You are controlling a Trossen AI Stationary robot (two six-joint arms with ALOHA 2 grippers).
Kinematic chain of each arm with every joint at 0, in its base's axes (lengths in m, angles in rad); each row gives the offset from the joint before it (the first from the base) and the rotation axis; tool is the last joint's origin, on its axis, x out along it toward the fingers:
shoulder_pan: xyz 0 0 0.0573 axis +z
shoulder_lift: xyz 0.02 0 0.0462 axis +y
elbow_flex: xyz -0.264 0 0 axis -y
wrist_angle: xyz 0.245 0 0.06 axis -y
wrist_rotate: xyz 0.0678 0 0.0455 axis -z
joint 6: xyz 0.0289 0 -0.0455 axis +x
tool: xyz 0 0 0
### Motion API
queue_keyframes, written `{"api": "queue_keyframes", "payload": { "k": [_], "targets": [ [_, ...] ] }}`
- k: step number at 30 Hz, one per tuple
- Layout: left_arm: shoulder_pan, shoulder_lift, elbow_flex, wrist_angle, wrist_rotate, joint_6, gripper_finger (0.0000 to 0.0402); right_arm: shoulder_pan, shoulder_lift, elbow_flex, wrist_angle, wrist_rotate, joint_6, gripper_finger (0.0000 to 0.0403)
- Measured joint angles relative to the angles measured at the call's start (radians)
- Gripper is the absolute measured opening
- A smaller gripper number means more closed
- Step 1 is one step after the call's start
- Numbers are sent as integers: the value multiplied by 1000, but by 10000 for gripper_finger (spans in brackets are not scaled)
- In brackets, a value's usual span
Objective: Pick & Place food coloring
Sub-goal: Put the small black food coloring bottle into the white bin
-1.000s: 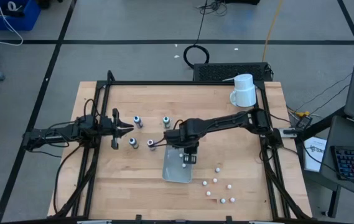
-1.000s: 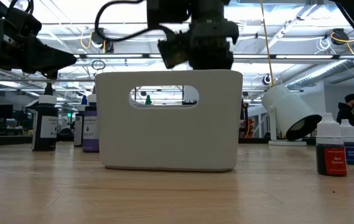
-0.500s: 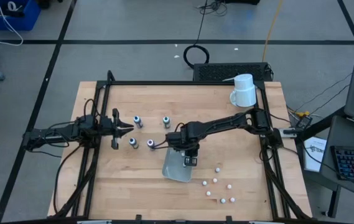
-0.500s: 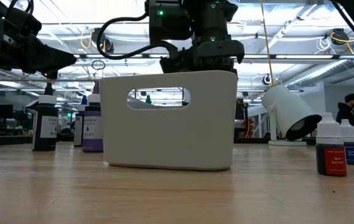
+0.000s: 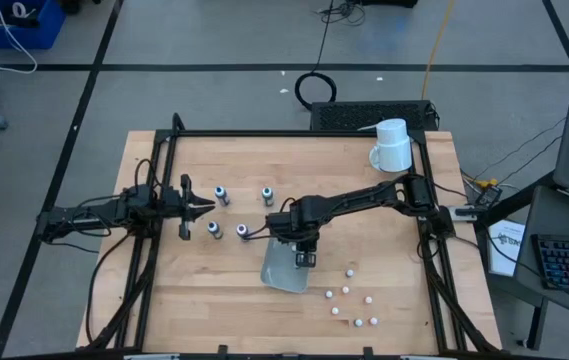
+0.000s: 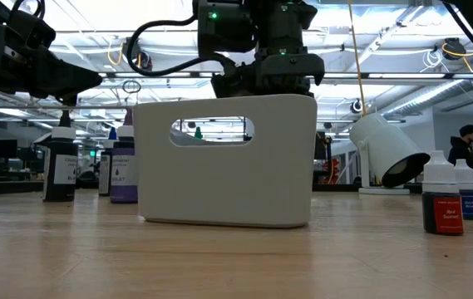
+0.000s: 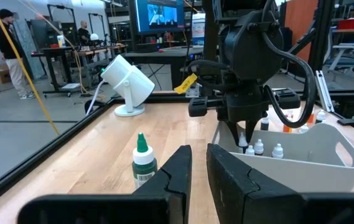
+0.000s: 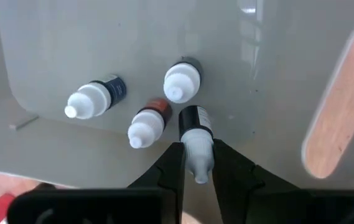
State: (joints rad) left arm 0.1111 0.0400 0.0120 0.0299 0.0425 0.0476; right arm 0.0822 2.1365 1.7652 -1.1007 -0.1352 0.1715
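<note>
Right gripper [image 8: 196,163] pinches a white-capped food coloring bottle [image 8: 195,140] over the white bin [image 6: 224,170]; three bottles just beyond. Left gripper [image 7: 198,171] slightly open, idle.

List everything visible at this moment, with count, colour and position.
table: one, pale wood, under everything
bin: one, white, middle of the table
lamp: one, white, far right corner
dark-capped bottles: four, dark bodies, on the table between the left gripper and the bin
loose white-capped bottles: about seven, on the table to the right of the bin
bottles in the bin: three, white caps, on its floor
held bottle: one, white cap, dark label, inside the bin
people: two, dark clothes, in the room beyond
left gripper: slightly open, empty, beside the dark-capped bottles
right gripper: closed on the held bottle, down in the bin
</note>
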Motion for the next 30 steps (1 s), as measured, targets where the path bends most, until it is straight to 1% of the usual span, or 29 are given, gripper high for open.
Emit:
{"api": "queue_keyframes", "payload": {
  "k": [6, 15, 23, 30],
  "targets": [
    [0, 0, 0, 0, 0, 0, 58, 0, 0, 0, -30, 1, 7, 51],
    [0, 0, 0, 0, 0, 0, 58, 0, 0, -2, 2, 3, 4, 51],
    [0, 0, 0, 0, 0, 0, 58, 0, -7, -67, 44, 0, -1, 52],
    [0, 0, 0, 0, 0, 0, 58, -1, -6, -69, 55, 0, 0, 52]
  ]
}}
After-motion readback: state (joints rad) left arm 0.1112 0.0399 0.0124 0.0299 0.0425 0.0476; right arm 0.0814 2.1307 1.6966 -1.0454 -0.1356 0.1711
